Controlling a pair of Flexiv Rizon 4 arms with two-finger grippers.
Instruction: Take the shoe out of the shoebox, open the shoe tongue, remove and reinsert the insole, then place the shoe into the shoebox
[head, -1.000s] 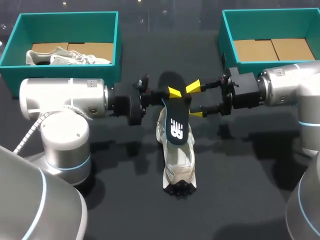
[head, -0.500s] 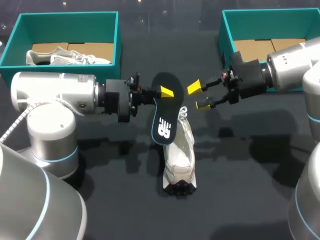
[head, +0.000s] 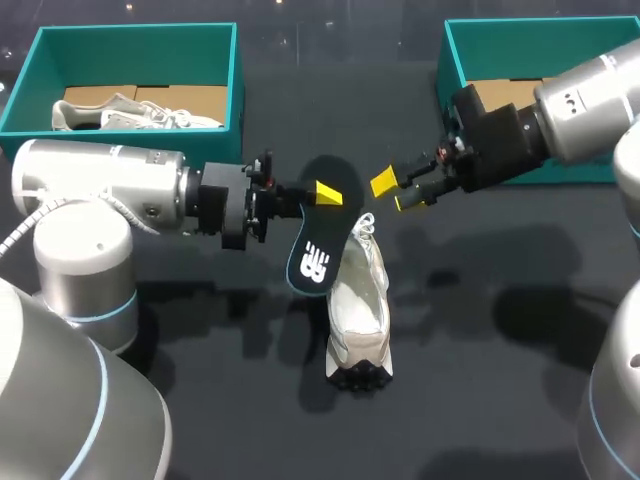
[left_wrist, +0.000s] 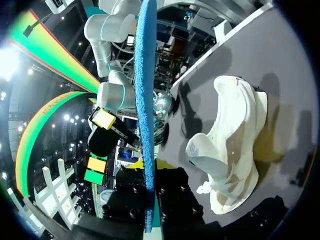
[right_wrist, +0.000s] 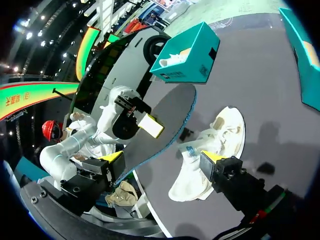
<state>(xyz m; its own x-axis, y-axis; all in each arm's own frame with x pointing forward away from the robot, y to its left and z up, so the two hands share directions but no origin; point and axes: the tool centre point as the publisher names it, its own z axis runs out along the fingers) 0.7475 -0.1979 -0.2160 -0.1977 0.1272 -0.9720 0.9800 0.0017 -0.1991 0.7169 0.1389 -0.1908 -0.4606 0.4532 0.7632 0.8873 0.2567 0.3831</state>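
Pale shoe sits upright on the dark counter, near-middle, heel end toward the near side and laces at the far end. From the left wrist view the shoe lies out of either box, tongue lifted up out of the opening. Just left of it and above: black insole, off the counter, tilted, one end low beside the shoe's left flank and the other end up and farther off. Left gripper comes in from the left, and its fingers are clamped on the insole's upper part. One yellow tip shows on the facing side; the other is hidden behind the insole. Left wrist view gives the insole edge-on, blue rim, pinched between the two fingers. Right wrist view shows the insole apart from the shoe. Right gripper hangs to the right of the insole's upper end, near it but not touching, fingers spread and holding nothing. Far left: teal shoebox with a second pale shoe lying on its cardboard floor. Far right: another teal shoebox, brown cardboard showing inside, partly covered by the right arm.
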